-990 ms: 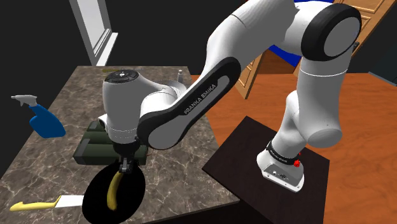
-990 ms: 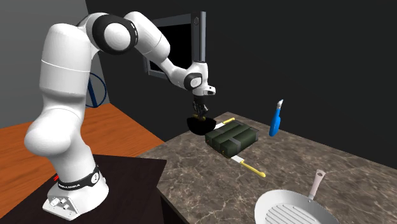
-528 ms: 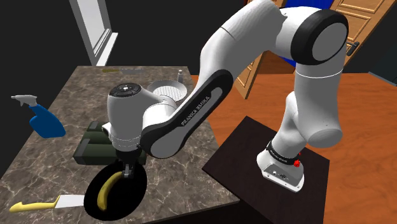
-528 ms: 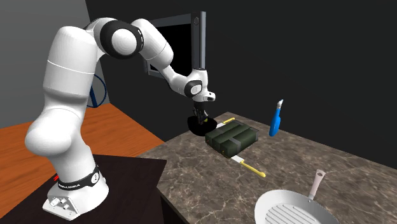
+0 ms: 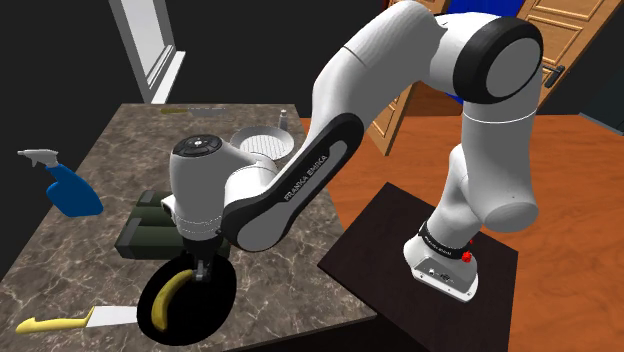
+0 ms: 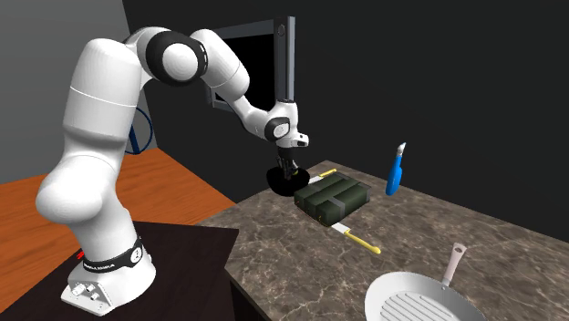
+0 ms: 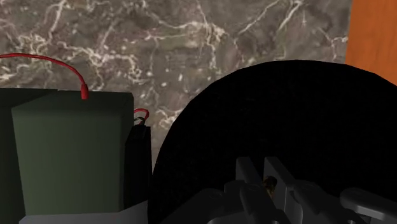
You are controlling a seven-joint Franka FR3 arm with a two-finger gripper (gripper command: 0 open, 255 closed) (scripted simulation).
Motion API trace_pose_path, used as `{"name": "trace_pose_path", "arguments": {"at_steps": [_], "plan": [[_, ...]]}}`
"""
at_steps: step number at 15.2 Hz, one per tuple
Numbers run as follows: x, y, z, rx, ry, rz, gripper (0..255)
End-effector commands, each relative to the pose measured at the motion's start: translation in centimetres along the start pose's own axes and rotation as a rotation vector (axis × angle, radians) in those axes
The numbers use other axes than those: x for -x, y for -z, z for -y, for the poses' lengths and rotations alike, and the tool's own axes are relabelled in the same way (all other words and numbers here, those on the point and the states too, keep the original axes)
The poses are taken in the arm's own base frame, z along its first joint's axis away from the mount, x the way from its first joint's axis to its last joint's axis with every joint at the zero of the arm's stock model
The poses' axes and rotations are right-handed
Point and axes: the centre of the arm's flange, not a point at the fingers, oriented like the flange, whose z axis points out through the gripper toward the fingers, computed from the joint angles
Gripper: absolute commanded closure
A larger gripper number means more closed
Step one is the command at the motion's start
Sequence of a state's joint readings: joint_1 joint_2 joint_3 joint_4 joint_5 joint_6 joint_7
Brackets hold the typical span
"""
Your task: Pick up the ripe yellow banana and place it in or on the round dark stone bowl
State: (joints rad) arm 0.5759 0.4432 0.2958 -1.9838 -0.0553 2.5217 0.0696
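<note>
The gripper points down into the bowl, its two fingers drawn close together and clasping the upper end of the banana, which shows as a small brown tip between them. In the shoulder view the gripper stands just above the bowl's interior, and the yellow banana lies tilted inside the bowl, with its lower end resting on the black inner face and its upper end at the fingers. The bowl is round and black and sits near the corner of the dark marbled surface, on the side toward the stand. A dark green box lies just beside the bowl; a red wire runs onto its top. A knife with a yellow handle lies on the surface with its white blade pointing at the bowl. A blue spray bottle stands farther off, beyond the box. A white ribbed pan rests on the surface behind the arm. The floor around the stand is orange-brown.
</note>
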Motion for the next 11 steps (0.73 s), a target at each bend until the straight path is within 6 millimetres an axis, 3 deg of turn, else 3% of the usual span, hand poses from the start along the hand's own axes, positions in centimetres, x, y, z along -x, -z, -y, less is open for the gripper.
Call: {"name": "trace_pose_path", "arguments": {"at_steps": [1, 6, 10, 11], "plan": [[0.1, -0.2, 0.1, -0.001, 0.0, 0.005, 0], [0.1, -0.3, 0.1, -0.001, 0.001, 0.005, 0], [0.1, 4.7, 0.1, -0.001, 0.001, 0.005, 0], [0.1, 4.7, 0.1, -0.001, 0.001, 0.005, 0]]}}
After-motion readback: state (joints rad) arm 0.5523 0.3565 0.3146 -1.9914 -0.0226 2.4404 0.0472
